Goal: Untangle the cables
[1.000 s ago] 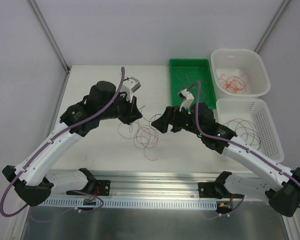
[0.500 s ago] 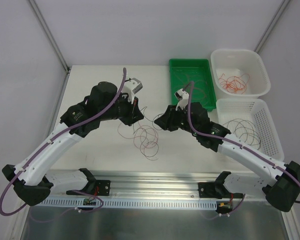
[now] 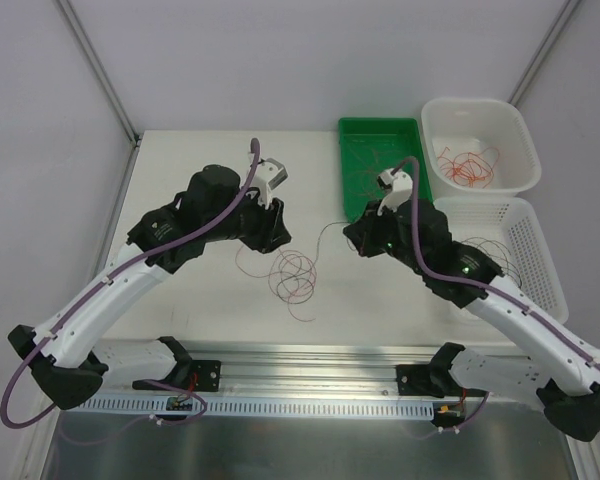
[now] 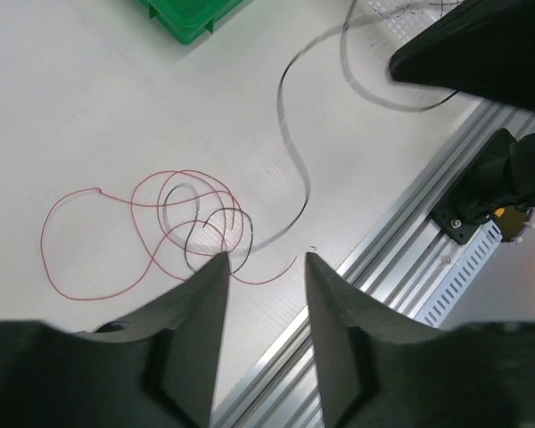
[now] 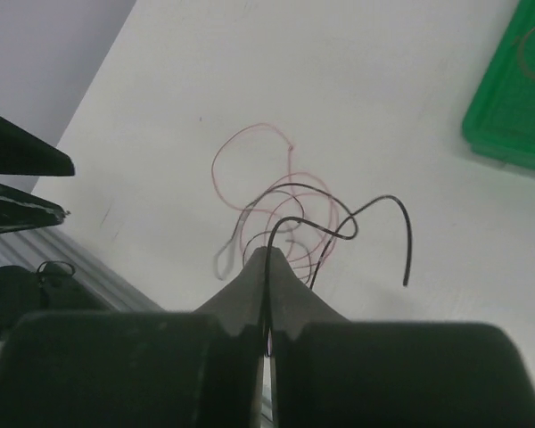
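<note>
A loose tangle of thin red and dark cables point(image 3: 293, 275) lies on the white table between my two arms. In the left wrist view the red loops point(image 4: 152, 227) sit just beyond my left gripper point(image 4: 266, 260), which is open and holds nothing. My right gripper point(image 5: 267, 256) is shut on a black cable point(image 5: 374, 207). That cable rises from the pinch, arcs over the red loops point(image 5: 250, 165) and ends free at the right. The same dark strand point(image 4: 290, 152) shows blurred in the left wrist view, lifted off the table and running toward the right arm.
A green tray point(image 3: 343, 170) holding thin cables stands at the back. To its right is a white bin point(image 3: 480, 103) with orange cables point(image 3: 467, 165). A white basket point(image 3: 480, 205) with dark cables is at the right. An aluminium rail point(image 3: 300, 385) runs along the near edge.
My left gripper has opened and let go. My right gripper has shut on the black cable and drawn back to the right, pulling that strand out of the tangle.
</note>
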Controlling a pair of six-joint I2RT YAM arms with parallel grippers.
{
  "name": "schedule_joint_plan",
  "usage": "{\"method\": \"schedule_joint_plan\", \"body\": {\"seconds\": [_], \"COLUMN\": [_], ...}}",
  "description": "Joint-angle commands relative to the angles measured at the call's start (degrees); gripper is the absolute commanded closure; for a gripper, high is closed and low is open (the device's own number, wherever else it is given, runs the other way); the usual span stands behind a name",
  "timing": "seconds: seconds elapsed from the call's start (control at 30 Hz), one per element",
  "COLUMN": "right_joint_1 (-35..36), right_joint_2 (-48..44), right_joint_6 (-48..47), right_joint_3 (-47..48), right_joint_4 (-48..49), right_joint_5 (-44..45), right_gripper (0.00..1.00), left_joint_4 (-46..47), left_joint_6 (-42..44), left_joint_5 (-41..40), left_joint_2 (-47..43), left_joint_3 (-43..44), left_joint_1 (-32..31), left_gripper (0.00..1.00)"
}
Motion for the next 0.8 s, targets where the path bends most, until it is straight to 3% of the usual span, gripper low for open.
{"method": "schedule_joint_plan", "body": {"seconds": [0.0, 0.07, 0.2, 0.4, 0.57, 0.77], "right_joint_1": [-0.8, -2.7, -8.9, -12.4, -15.8, -22.1], "right_joint_2": [-3.9, -4.5, -5.9, -4.7, -3.6, -0.8], "right_joint_6": [-7.6, -9.2, -12.8, -16.9, -20.4, -24.9], "right_joint_3": [9.3, 14.8, 23.6, 36.3, 39.4, 44.3], "right_joint_4": [-10.1, -16.0, -22.2, -29.1, -30.3, -29.1], "right_joint_5": [9.5, 13.5, 14.2, 22.1, 31.5, 39.7], "right_gripper": [0.99, 0.99, 0.99, 0.99, 0.99, 0.99], "left_joint_4": [-0.1, 0.0, 0.0, -0.1, -0.4, 0.2], "left_joint_6": [1.2, 1.6, 2.4, 3.2, 2.9, 0.3], "left_joint_5": [-1.5, -1.6, -3.1, -10.1, -15.7, -14.5], "left_joint_2": [0.0, -0.3, -1.8, -2.7, -2.0, 0.2], "left_joint_3": [0.0, 0.2, -0.3, -5.2, -10.1, -17.1], "left_joint_1": [-0.4, -0.4, -0.4, -0.1, 2.5, 14.9], "left_gripper": [0.57, 0.50, 0.24, 0.02, 0.01, 0.01]}}
